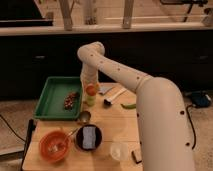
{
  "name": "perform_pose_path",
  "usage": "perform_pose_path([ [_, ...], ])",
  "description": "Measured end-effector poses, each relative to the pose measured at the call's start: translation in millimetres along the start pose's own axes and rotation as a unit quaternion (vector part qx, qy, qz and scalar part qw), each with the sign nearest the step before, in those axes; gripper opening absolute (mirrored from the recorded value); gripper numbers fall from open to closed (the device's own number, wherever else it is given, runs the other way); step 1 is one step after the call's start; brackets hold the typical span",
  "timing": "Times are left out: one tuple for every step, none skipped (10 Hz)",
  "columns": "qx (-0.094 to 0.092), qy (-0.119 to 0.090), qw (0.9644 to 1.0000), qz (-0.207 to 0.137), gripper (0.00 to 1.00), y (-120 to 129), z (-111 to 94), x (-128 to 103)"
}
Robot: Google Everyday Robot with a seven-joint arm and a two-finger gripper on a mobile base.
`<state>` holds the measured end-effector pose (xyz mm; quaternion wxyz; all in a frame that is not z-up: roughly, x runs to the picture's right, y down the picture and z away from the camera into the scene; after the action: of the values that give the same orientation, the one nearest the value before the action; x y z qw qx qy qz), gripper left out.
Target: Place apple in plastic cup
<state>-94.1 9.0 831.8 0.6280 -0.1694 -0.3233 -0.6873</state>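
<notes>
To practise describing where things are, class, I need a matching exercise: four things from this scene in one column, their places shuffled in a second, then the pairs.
Things
1. end effector
2. orange bowl
3. metal cup
4. clear cup

Places
A. near edge, right of the black bowl
B. between the green tray and the black bowl
C. directly above the apple, at the plastic cup
D. near-left corner of the table

Pairs: 1-C, 2-D, 3-B, 4-A

Cream-white end effector (90, 83) sits just above an orange-red apple (91, 90), over a pale yellow-green plastic cup (90, 100). Bright green tray (46, 97), orange bowl (42, 144), dark bowl (78, 141), green vegetable (128, 105), pale wooden counter (112, 125).
</notes>
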Motion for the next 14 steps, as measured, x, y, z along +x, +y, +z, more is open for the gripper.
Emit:
perform_pose_path([
  [-0.001, -0.004, 1.0000, -0.002, 0.03, -1.9, 2.6, -0.2],
  [-0.001, -0.006, 1.0000, -0.003, 0.03, -3.2, 4.0, 0.2],
  [-0.002, -0.008, 1.0000, -0.005, 0.03, -4.7, 4.6, 0.6],
  [-0.003, -0.010, 0.9999, -0.006, 0.03, -5.9, 5.5, 0.9],
  [-0.004, -0.010, 0.9999, -0.007, 0.03, -6.3, 5.5, 1.4],
  [-0.004, -0.012, 0.9999, -0.006, 0.03, -6.0, 6.5, 1.4],
  [-0.004, -0.012, 0.9999, -0.006, 0.03, -5.4, 7.2, 1.4],
  [-0.005, -0.013, 0.9999, -0.005, 0.04, -4.6, 7.9, 1.7],
  [-0.006, -0.013, 0.9999, -0.005, 0.08, -3.9, 7.6, 2.4],
  [-0.009, -0.014, 0.9998, -0.007, 0.17, -4.8, 8.1, 2.7],
  [-0.011, -0.016, 0.9998, -0.010, 0.29, -7.0, 8.5, 3.6],
  [-0.013, -0.017, 0.9997, -0.011, 0.37, -8.2, 8.8, 4.1],
  [-0.015, -0.017, 0.9997, -0.011, 0.47, -7.7, 8.4, 5.0],
  [-0.015, -0.017, 0.9997, -0.010, 0.55, -7.2, 8.7, 5.5],
])
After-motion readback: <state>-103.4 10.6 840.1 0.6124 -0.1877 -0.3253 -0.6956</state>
